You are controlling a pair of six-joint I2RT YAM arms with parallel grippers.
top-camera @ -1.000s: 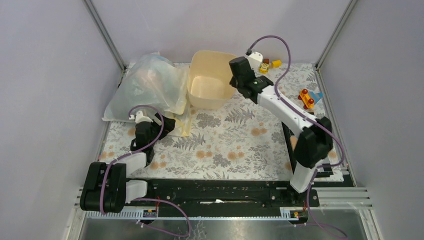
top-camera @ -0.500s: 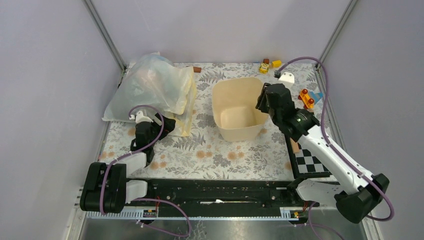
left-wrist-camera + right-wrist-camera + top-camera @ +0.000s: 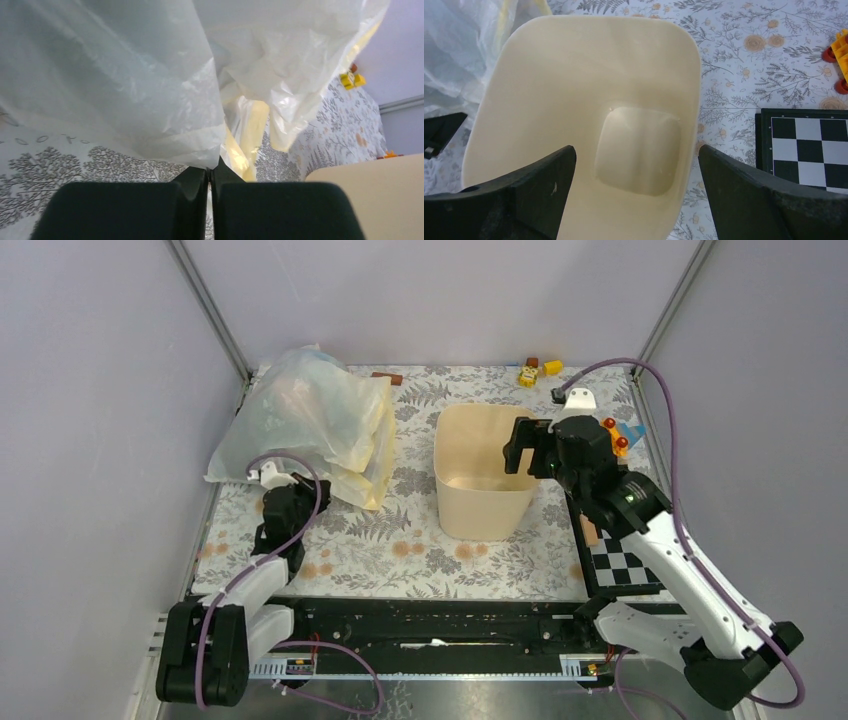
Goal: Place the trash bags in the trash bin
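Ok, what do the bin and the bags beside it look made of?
Bin: looks like rigid moulded plastic, cream, smooth with a soft sheen, rounded corners. Whitish bag and yellow bag: thin plastic film, judging by creases, glossy highlights and translucency.

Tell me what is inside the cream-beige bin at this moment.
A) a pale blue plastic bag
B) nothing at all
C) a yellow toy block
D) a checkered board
B: the right wrist view looks straight down into the trash bin and shows only its bare walls and floor.
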